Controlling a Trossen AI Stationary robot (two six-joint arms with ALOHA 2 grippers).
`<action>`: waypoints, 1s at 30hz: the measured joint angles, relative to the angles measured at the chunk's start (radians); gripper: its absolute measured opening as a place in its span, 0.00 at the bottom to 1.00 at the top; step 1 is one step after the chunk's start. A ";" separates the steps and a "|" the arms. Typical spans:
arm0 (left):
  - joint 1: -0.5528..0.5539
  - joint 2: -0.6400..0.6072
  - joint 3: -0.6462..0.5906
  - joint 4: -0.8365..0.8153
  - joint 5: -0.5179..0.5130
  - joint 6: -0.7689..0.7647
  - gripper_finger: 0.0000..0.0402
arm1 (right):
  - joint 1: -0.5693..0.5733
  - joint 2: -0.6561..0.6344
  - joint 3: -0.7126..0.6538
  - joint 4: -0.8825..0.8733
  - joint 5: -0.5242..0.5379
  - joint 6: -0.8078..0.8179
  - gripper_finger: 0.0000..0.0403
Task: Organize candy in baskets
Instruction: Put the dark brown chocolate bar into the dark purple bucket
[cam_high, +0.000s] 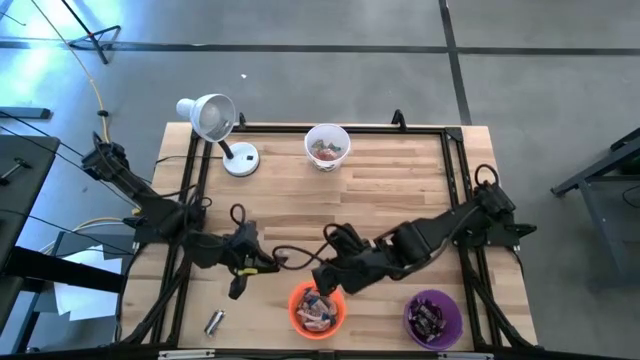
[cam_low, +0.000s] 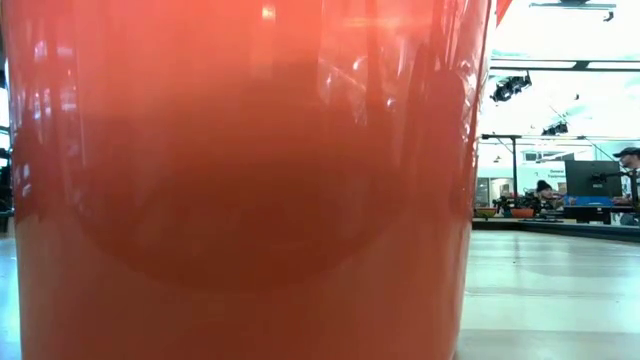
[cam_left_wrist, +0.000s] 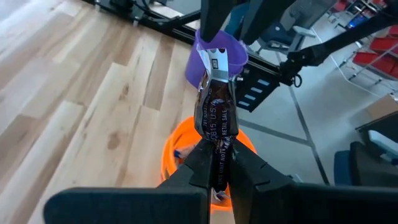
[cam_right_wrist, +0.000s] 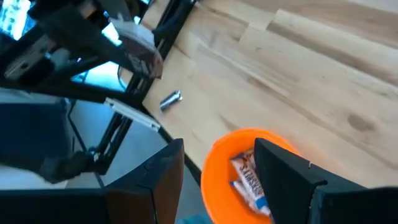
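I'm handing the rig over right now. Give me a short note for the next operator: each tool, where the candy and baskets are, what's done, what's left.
Left tool: shut on a dark brown candy bar, held above the table left of the orange basket.
Right tool: open and empty, right over the orange basket's rim.
Baskets: white basket at the far edge, orange at the near edge, purple basket to its right. All three already hold candy.
Loose: one silvery piece on the table near the front left corner.
Left to do: drop the held bar in a basket, then pick up the silvery piece.
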 joint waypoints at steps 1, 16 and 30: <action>0.006 -0.003 0.000 -0.004 0.000 0.000 0.03 | -0.008 0.000 0.000 -0.002 -0.001 -0.001 0.47; 0.036 -0.017 0.000 -0.052 0.014 0.060 0.03 | -0.148 0.000 0.000 0.035 -0.034 -0.044 0.47; 0.119 -0.041 -0.001 -0.054 0.001 0.057 0.03 | -0.156 -0.001 0.000 0.196 0.145 -0.238 0.47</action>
